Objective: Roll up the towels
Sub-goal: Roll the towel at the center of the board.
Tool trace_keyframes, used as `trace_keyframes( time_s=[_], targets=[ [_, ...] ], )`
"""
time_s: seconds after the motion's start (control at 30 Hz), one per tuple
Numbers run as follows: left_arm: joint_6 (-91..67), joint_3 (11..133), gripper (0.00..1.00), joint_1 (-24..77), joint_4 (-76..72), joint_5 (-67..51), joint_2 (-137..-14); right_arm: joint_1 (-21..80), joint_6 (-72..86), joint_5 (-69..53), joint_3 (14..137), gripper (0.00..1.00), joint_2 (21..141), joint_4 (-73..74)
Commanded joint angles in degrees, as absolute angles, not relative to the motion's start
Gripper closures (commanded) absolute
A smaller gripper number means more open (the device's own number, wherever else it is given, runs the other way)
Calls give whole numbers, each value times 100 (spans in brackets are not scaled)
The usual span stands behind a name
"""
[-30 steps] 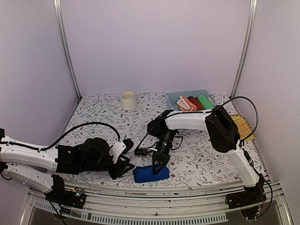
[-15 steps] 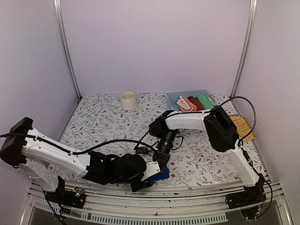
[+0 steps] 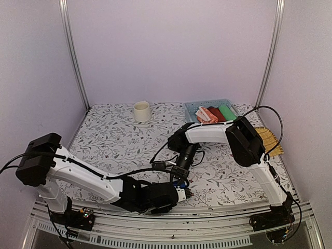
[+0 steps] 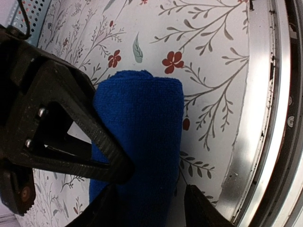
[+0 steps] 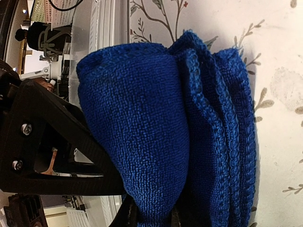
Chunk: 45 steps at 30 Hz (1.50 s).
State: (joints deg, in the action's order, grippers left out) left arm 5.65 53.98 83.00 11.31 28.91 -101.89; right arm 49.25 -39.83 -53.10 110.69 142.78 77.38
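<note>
While right jaws pinch blue towel (image 4: 142, 132), left jaws seemingly straddle it

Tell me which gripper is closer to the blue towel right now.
Right. The right gripper has its jaws pinched on the blue towel, holding it. The left gripper sits at the table's near edge with open jaws straddling one end, not clamped.
</note>
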Motion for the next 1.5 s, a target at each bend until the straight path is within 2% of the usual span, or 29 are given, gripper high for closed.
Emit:
trace_keyframes(
  time_s=[0.0, 0.23, 0.53, 0.67, 0.73, 0.8, 0.87, 0.97, 1.27, 1.47],
  targets=[
    [577, 5212, 49, 8193, 1403, 3391, -10128, 4918, -4138, -4289, 10743, 85, 14564, 7415],
    [1183, 4523, 45, 8134, 478, 2924, -9232, 4920, -4133, -4285, 10740, 84, 14572, 7383],
    [1204, 4657, 45, 7755, 634, 2075, -9707, 4905, -4131, -4329, 10731, 83, 14584, 7382],
    [1163, 4793, 50, 7736, 701, 2016, -9988, 4893, -4153, -4404, 10753, 82, 14569, 7412],
    [1106, 4880, 58, 7697, 773, 2027, -10134, 4862, -4174, -4451, 10753, 82, 14508, 7442],
    [1052, 4979, 66, 7645, 849, 1945, -10283, 4800, -4221, -4572, 10730, 73, 14366, 7504],
    [1013, 5074, 74, 7606, 890, 1850, -10398, 4698, -4371, -4644, 10621, 62, 14021, 7582],
    [959, 5268, 81, 7527, 999, 1543, -10544, 4417, -4618, -4650, 10394, 52, 13114, 7556],
    [347, 6015, 85, 7018, 1495, 73, -11050, 3102, -4446, -4359, 9893, 49, 11104, 7344],
    [-223, 6448, 88, 6471, 1894, -1262, -11538, 3005, -4201, -4220, 8545, 50, 9568, 6122]
  ],
)
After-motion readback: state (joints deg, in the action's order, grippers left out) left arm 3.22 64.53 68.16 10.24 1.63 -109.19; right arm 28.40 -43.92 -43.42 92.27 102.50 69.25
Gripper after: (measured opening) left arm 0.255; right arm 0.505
